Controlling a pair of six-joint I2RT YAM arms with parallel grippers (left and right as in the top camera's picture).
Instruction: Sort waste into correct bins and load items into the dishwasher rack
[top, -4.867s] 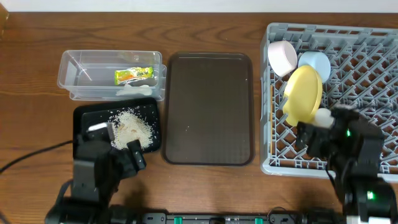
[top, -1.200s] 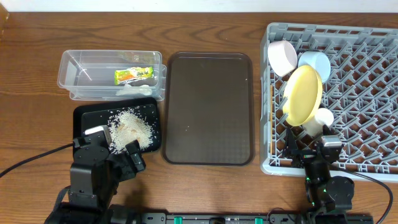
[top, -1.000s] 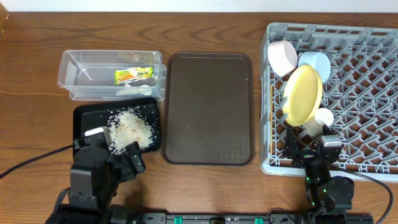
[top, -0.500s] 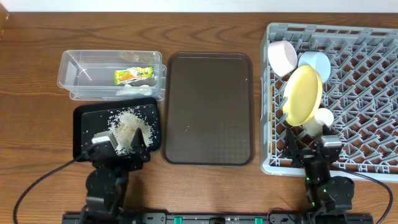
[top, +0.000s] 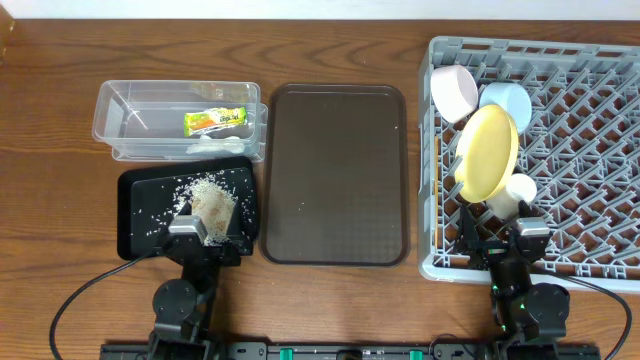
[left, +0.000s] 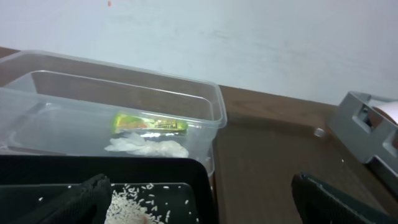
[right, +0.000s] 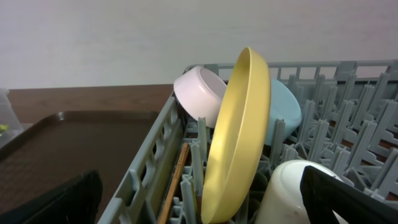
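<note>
Overhead, the left gripper is hanging over the black tray's near edge, rice scraps just ahead; the right gripper is sitting at the dishwasher rack's near wall. From the left wrist, jaws are gaping empty, the snack wrapper lying ahead inside the clear tub. From the right wrist, jaws are spread empty, the yellow plate standing on edge ahead, chopsticks left, white cup right of it.

Grey rack with an open lattice pattern. Yellow plate, pinkish-white bowl, light blue bowl, white cup. Yellow-green wrapper with orange print. White rice on the black tray. Dark brown serving tray.
</note>
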